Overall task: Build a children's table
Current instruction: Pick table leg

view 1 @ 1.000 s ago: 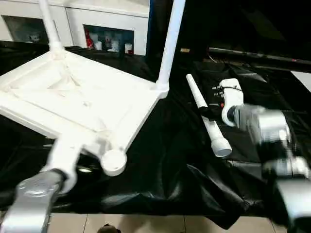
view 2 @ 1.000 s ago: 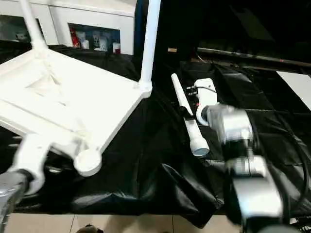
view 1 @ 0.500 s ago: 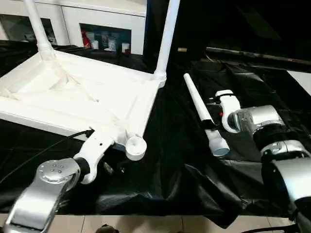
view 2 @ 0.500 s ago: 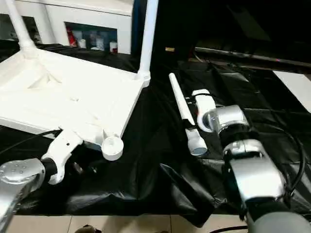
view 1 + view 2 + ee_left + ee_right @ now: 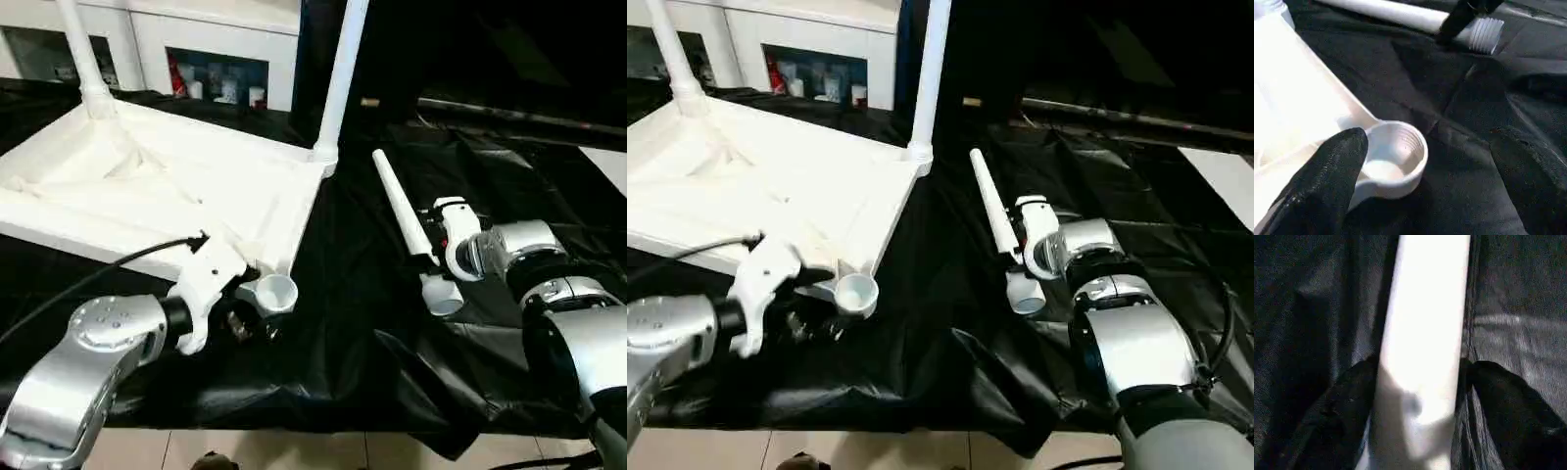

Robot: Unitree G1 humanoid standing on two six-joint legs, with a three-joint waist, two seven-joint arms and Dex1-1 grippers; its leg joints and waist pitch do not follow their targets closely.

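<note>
Right wrist view: loose leg (image 5: 1422, 338) sits between the right gripper (image 5: 1418, 396) fingers.
Can't tell if they're pinching it; left gripper (image 5: 1430, 181), spread, straddles the tabletop's (image 5: 147, 186) near corner socket (image 5: 1393, 156).

Black-draped table (image 5: 343, 323) bears tabletop (image 5: 147, 196), loose leg (image 5: 402, 211).

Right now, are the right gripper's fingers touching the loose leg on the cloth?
Touching. In the right wrist view, both black fingers press against the sides of the loose leg, no gap visible on either side.
</note>
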